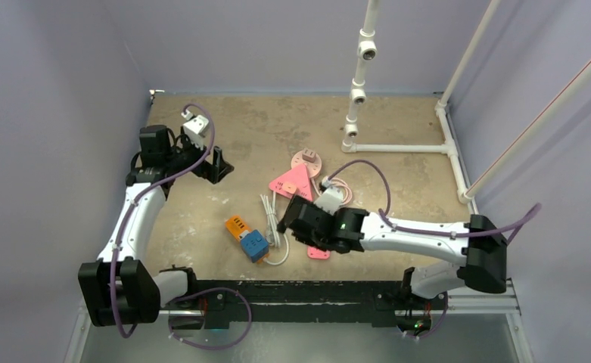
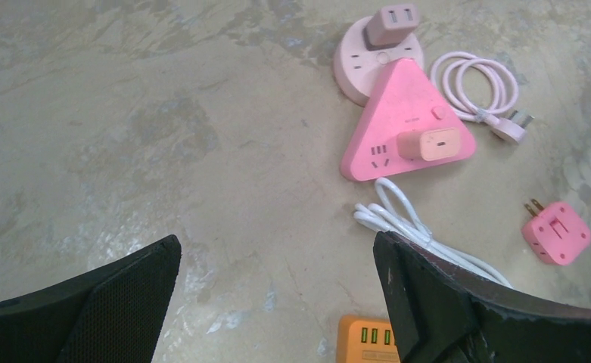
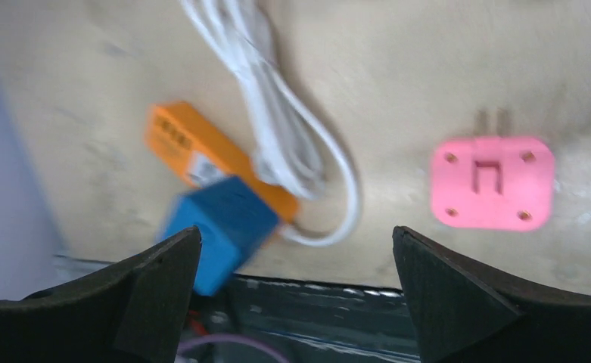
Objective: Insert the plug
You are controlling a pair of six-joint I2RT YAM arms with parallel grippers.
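In the top view, the left end effector [image 1: 216,165] stands at the far left of the tabletop [image 1: 277,121], fingers apart and empty, well apart from the pink plug [image 1: 318,254]. The plug lies partly hidden under the right arm's wrist. The right end effector [image 1: 286,219] hangs with fingers apart near the white cable [image 1: 273,227]. An orange power strip [image 1: 237,225] touches a blue cube [image 1: 255,245]. In the left wrist view, the plug lies at the right edge, beyond the right finger; a pink charger sits in the triangular socket block [image 2: 398,98], another in the round socket [image 2: 360,64]. In the right wrist view, the fingers stand wide with nothing between, and the plug lies flat just beyond the right finger, prongs pointing away.
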